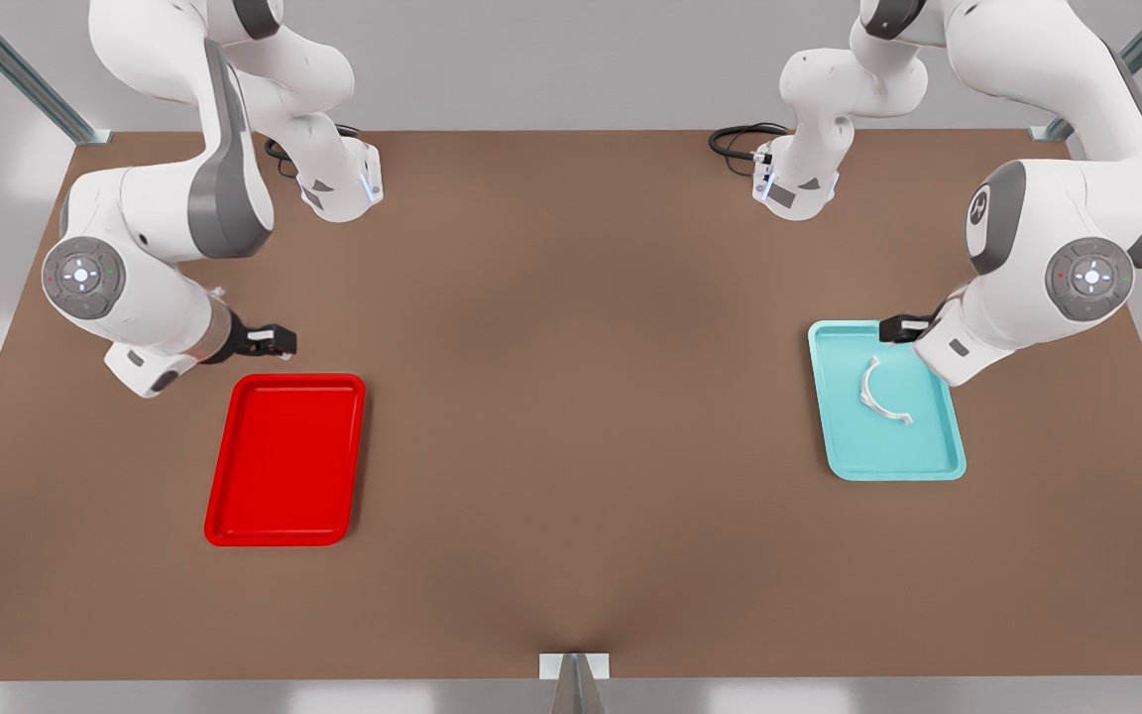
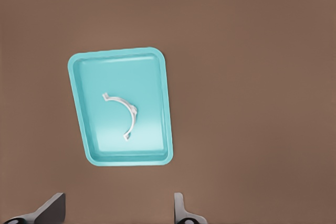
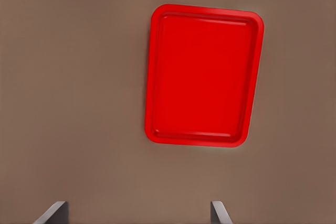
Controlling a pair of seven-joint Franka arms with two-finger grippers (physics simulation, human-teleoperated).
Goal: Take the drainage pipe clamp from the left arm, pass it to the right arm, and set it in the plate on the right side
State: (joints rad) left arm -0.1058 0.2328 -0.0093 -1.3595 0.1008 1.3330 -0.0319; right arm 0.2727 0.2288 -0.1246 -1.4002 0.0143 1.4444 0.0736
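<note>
In the front view the drainage pipe clamp lies in the teal tray on the brown tabletop, just below the left hand, while the right hand hangs above the red plate. The left wrist view shows spread fingers above tray and clamp, gripping nothing. The right wrist view shows parted, empty fingers near the plate.

No legible text or labels.
</note>
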